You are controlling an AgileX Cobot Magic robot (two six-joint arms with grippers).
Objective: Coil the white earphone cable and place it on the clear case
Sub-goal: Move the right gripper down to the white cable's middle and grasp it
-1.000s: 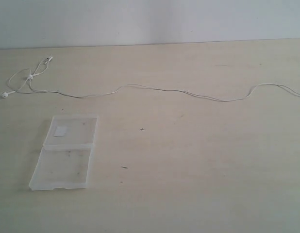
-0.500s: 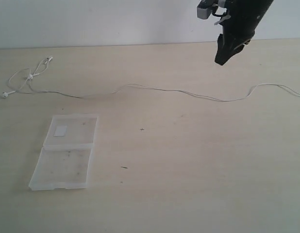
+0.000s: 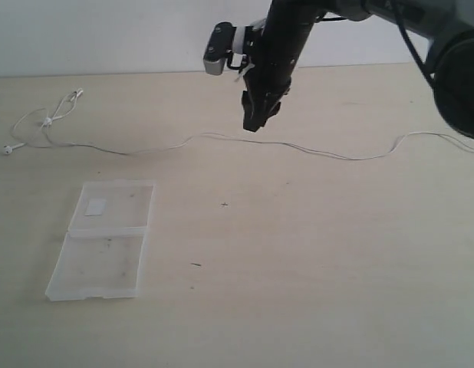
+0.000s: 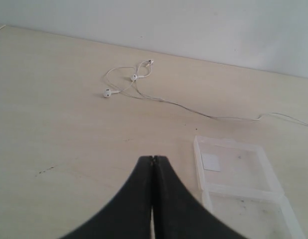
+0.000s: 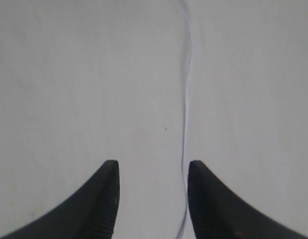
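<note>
Spanning the whole exterior view: pale beige flat wooden table [image 3: 321, 276], light wall behind. Black jointed right arm [image 3: 287, 38] enters from the upper right of the frame and reaches to upper centre. The right gripper [image 3: 252, 123] points down, hovering just above the wire's mid-run. In its wrist view the jaws stand apart, released, and the wire passes close beside one finger; contact cannot be told.

Small flat translucent plastic clear case [image 3: 106, 241] lies opened out at lower left, with a small white label [image 3: 96, 206] on the farther half.

Long, very thin white earphone cable [image 3: 298, 147] is strung from right edge to upper left, uncoiled and apart from the case. It ends in loose loops with one earbud [image 3: 7, 151] at far left.

Left gripper [image 4: 153, 158]: clenched, fingers pressed together, holding nothing.
</note>
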